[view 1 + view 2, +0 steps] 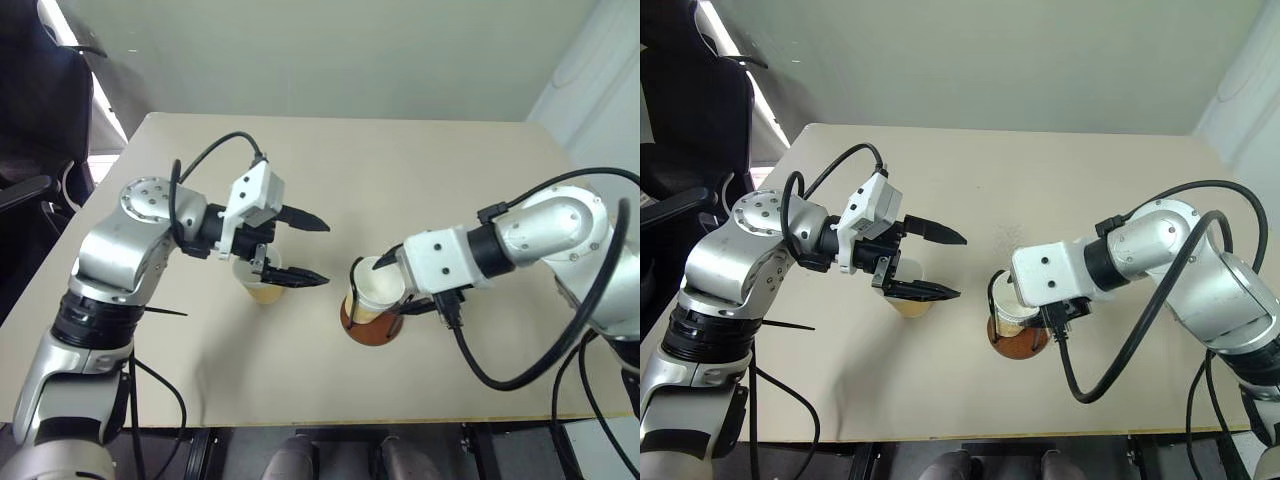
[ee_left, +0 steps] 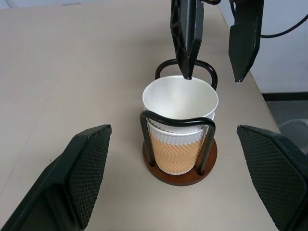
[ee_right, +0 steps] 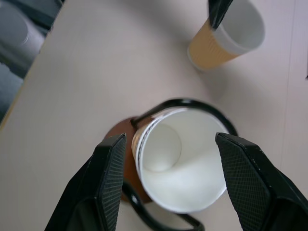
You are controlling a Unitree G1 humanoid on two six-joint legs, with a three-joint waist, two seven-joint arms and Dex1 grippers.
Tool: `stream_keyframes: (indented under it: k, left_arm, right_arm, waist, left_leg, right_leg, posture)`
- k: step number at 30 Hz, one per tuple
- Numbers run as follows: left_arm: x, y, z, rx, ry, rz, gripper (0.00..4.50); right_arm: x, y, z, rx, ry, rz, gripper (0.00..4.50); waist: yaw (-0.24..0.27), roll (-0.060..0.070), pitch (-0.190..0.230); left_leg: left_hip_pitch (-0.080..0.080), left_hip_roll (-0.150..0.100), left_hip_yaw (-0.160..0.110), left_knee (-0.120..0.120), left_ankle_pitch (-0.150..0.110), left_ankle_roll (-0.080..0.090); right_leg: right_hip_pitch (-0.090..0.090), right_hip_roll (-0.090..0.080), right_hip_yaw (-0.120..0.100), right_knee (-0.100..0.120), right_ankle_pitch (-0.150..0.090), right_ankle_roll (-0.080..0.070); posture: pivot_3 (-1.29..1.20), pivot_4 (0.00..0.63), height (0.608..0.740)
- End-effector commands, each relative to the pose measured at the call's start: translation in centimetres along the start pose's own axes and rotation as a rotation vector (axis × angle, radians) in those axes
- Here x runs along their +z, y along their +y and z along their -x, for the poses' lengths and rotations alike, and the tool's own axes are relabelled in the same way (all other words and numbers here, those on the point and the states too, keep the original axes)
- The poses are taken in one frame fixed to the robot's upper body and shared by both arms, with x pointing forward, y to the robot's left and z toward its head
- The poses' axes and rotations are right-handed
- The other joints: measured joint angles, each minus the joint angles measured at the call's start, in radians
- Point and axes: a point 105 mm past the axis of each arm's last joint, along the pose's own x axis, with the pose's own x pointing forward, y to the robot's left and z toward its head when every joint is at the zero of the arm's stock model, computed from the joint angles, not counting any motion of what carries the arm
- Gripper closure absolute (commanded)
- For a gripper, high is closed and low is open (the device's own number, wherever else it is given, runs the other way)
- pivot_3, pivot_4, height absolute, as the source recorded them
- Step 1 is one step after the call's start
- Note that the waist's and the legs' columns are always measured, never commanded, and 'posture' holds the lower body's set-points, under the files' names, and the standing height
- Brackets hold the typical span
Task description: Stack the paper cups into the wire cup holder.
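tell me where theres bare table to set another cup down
The far half of the beige table, beyond both arms, is bare, and so is the near strip along the front edge. It is crowded mid-table: the loose tan paper cup sits under the open left gripper, and the brown-based wire cup holder with its stacked cups sits at the part-open right gripper.

Head stereo pair: the table (image 1: 400,180) is viewed from above, forward and down. Wrist views: the wire cup holder (image 2: 179,174) is seen closely from opposite sides and shared by all.

loose cup (image 1: 262,289) half hidden by left tool (image 1: 312,252)
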Motion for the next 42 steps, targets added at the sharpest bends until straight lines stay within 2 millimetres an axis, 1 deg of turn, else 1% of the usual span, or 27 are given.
stream_keyframes:
  k: [1,7,10,13,15,17,21,23,30,36,42]
  left_arm:
    - [1.1,-0.2,0.5,0.007,-0.008,-0.050,0.00]
    - [1.0,0.0,0.8,0.024,0.005,-0.053,0.00]
    - [0.3,0.0,1.4,0.042,0.045,-0.062,0.00]
    - [-0.4,0.2,2.1,0.074,0.107,-0.093,0.00]
    - [-0.8,0.5,3.0,0.108,0.160,-0.120,0.00]
    - [-1.3,0.7,3.7,0.132,0.213,-0.147,0.00]
    - [-3.0,0.5,5.3,0.158,0.363,-0.202,0.00]
    - [-3.4,0.3,5.6,0.159,0.406,-0.216,0.00]
    - [-4.5,-0.3,6.2,0.150,0.519,-0.259,0.00]
    - [-4.9,-0.3,6.2,0.130,0.575,-0.285,0.00]
    - [-6.0,-0.4,6.4,0.115,0.630,-0.270,0.00]
  right_arm:
    - [-0.1,0.1,0.0,-0.009,0.031,0.057,1.52]
    - [-0.7,-0.2,-0.6,-0.017,0.056,0.090,1.52]
    - [-0.5,-0.5,-0.3,-0.034,0.045,0.084,1.52]
    - [0.4,-1.2,0.9,-0.068,-0.009,0.044,1.52]
    - [1.6,-1.8,2.3,-0.096,-0.087,-0.012,1.52]
    - [2.4,-2.2,3.5,-0.114,-0.141,-0.057,1.52]
    - [3.1,-2.6,5.7,-0.167,-0.213,-0.138,1.52]
    - [3.3,-2.6,6.4,-0.185,-0.245,-0.171,1.52]
    - [3.4,-2.4,7.4,-0.222,-0.270,-0.238,1.52]
    - [4.1,-2.0,7.8,-0.187,-0.332,-0.293,1.52]
    - [4.6,-1.8,8.3,-0.182,-0.364,-0.320,1.52]
  waist:
    - [-0.001,0.000,0.000]
    - [-0.001,0.000,0.000]
    - [-0.002,0.000,0.000]
    - [-0.004,0.000,0.000]
    - [-0.005,0.000,0.000]
    - [-0.004,0.000,0.000]
    - [-0.005,0.000,0.000]
    - [-0.004,0.000,0.000]
    - [-0.004,0.000,0.000]
    - [-0.005,0.000,0.000]
    - [-0.004,0.000,0.000]
  left_leg:
    - [0.000,0.000,0.000,0.000,0.000,0.000]
    - [0.000,0.000,0.000,0.000,0.000,0.000]
    - [0.000,0.000,0.000,0.000,0.000,0.000]
    - [0.000,0.000,0.000,0.000,0.000,0.000]
    - [0.000,0.000,0.000,0.000,0.000,0.000]
    - [0.000,0.000,0.000,0.000,0.000,0.000]
    - [0.000,0.000,0.000,-0.001,0.000,0.000]
    - [0.000,0.000,0.000,-0.002,0.000,0.000]
    - [0.000,0.000,0.000,-0.002,0.000,0.000]
    - [0.000,0.000,0.000,-0.003,0.000,-0.001]
    - [-0.001,0.000,0.000,-0.003,0.000,-0.001]
  right_leg:
    - [0.000,0.000,0.000,0.000,0.000,0.000]
    - [0.000,0.000,0.000,0.000,0.000,0.000]
    - [0.000,0.000,0.000,0.000,0.000,0.000]
    - [0.000,0.000,0.000,0.000,0.000,0.000]
    - [0.000,0.000,0.000,0.000,0.000,0.000]
    - [-0.001,0.000,0.000,0.000,0.000,0.000]
    - [0.000,0.000,0.000,-0.002,-0.001,-0.001]
    - [-0.001,0.000,0.000,-0.002,-0.001,-0.002]
    - [-0.002,0.000,0.000,-0.001,-0.001,-0.002]
    - [-0.002,0.000,0.000,0.000,-0.001,-0.002]
    - [-0.002,0.000,0.000,0.000,-0.001,-0.002]
  posture:
    - [0.00,0.150,0.740]
    - [0.00,0.150,0.740]
    - [0.00,0.150,0.740]
    - [0.00,0.150,0.740]
    - [0.00,0.150,0.740]
    - [0.00,0.150,0.740]
    - [0.00,0.150,0.740]
    - [0.00,0.150,0.740]
    - [0.00,0.150,0.740]
    - [0.00,0.150,0.740]
    - [0.00,0.150,0.740]
